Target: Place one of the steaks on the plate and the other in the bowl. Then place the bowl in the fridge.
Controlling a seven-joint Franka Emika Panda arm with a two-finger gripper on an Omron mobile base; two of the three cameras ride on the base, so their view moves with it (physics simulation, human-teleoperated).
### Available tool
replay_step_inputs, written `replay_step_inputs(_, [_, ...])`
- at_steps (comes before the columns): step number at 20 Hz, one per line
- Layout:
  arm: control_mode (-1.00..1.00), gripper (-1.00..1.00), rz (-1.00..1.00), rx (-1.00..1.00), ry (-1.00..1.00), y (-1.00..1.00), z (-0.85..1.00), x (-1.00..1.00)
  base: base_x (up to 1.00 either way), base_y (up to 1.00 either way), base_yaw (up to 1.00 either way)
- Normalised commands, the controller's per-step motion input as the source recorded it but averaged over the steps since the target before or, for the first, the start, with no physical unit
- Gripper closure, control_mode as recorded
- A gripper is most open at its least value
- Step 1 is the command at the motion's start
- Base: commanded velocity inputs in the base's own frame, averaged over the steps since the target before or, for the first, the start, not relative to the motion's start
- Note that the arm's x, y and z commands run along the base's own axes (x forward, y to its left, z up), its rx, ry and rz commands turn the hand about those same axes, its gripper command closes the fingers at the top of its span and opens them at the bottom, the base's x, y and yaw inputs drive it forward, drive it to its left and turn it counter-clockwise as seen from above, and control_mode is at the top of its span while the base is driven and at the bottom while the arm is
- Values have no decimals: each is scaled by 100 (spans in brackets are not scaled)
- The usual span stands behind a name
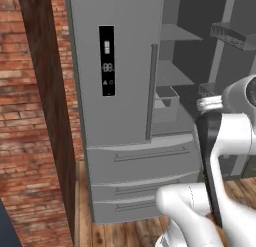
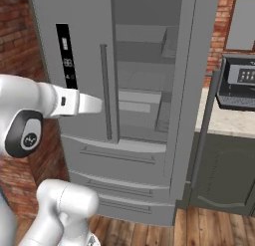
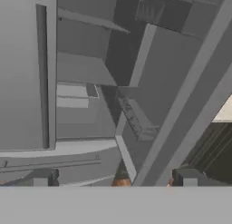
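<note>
While the arm faces the fridge (image 1: 130,51), I'm looking along the hand at its interior: the right-hand door (image 2: 191,90) is swung wide, the left one is shut with its long handle (image 1: 150,91) running down the edge, and pale shelves (image 2: 134,98) sit bare inside. My gripper (image 3: 115,177) has its two dark tips standing as far apart as they go, and I see nothing clamped between them. Just at the bottom of the hand view, between those tips and touching neither, there's a small reddish-brown sliver, which I take to be the wooden floor; none of the bowl shows for me to say what it rests on or what lies in it. Thinking about handling: I'd judge it stiff and fairly light, but glossy, so slippery under the pads, and round, so it will want to pivot. I'd pinch the rim wall, one finger inside and one outside, keep it level so a soft, limp steak doesn't slide, and move slowly toward a shelf.
</note>
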Motion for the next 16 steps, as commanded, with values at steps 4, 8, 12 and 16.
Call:
replay_step_inputs(4, [-100,-100,13,29,0,73,1,0,0,0,0])
replay_step_inputs(8, [-100,-100,21,21,13,30,7,26,0,0,0])
replay_step_inputs(12, [-100,-100,28,13,12,9,-1,73,0,0,0])
replay_step_inputs(16, [-100,-100,10,2,-6,1,-18,93,0,0,0])
